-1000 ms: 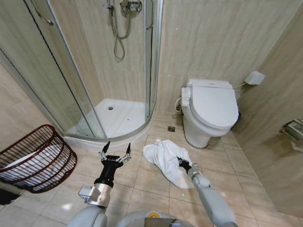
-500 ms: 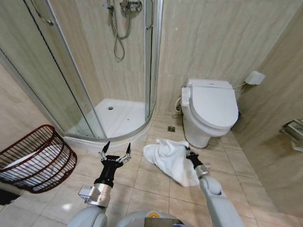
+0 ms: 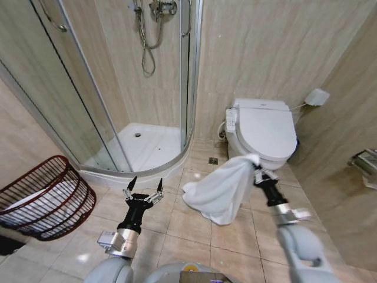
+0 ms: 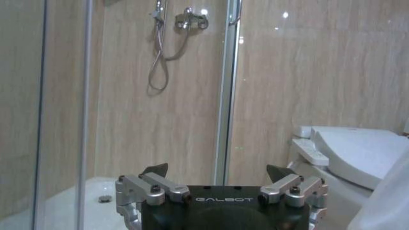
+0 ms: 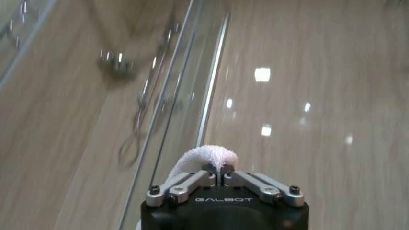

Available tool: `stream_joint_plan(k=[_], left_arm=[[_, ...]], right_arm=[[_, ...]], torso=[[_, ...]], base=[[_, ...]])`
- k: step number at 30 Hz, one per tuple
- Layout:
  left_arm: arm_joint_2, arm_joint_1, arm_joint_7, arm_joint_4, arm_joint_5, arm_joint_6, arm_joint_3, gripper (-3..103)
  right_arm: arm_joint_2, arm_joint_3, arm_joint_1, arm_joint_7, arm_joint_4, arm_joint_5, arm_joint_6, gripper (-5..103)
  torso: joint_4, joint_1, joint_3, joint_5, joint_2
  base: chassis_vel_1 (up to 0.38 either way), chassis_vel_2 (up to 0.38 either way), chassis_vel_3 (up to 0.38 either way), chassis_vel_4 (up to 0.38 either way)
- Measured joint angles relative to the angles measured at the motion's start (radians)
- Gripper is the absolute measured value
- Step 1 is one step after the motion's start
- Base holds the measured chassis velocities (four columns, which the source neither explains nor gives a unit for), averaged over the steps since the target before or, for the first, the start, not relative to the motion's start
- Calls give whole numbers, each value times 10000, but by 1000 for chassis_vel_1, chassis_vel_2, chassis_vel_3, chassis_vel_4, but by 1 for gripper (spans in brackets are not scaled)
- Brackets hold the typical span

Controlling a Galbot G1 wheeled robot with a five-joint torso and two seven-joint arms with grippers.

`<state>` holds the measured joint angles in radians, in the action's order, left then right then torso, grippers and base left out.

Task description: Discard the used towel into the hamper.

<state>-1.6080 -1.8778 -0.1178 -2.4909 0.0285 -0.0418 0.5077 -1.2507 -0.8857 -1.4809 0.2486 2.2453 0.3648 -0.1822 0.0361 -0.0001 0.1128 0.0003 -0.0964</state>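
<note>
My right gripper (image 3: 257, 167) is shut on one corner of the white towel (image 3: 221, 190), which hangs partly lifted, its lower part still on the floor, in front of the toilet, its lower folds drooping to the left. In the right wrist view the towel's tuft (image 5: 206, 157) pokes out between the shut fingers of the right gripper (image 5: 219, 173). The hamper (image 3: 42, 197), a dark reddish-brown wire basket with white cloth inside, sits tilted on the floor at the far left. My left gripper (image 3: 142, 188) is open and empty, held low over the tiles between hamper and towel; the left gripper (image 4: 217, 170) faces the shower.
A glass corner shower (image 3: 123, 106) with a white tray stands behind the left gripper. A white toilet (image 3: 262, 135) with its lid shut is at the right, close behind the towel. A floor drain (image 3: 212, 160) lies between them. Beige tiled floor stretches from towel to hamper.
The right gripper has risen up and to the right, lifting one end of the towel while the rest stays on the floor. The left arm has stayed still.
</note>
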Motion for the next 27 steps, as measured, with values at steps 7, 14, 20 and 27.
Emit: stream_joint_plan(k=[7,14,20,27], left_arm=[[1,0,0,0,0,0,0,100],[0,1,0,0,0,0,0,100],[0,1,0,0,0,0,0,100],[0,0,0,0,0,0,0,100]], right_arm=[[866,-1705,105,-389,1528,2002,592,2],[1428,-3389,-37,-764,2141,3326,1018,2],[1608,-4729,-70,-940,2257,4026,1200,2],[1358,-5025,-320,-951,2397,4179,1028,2]], torso=[[0,0,0,-4,0],[-1,0,0,-1,0],[-1,9,91,-2,-119],[-2,64,301,-3,-381]], base=[[0,0,0,0],[0,0,0,0],[0,0,0,0],[0,0,0,0]])
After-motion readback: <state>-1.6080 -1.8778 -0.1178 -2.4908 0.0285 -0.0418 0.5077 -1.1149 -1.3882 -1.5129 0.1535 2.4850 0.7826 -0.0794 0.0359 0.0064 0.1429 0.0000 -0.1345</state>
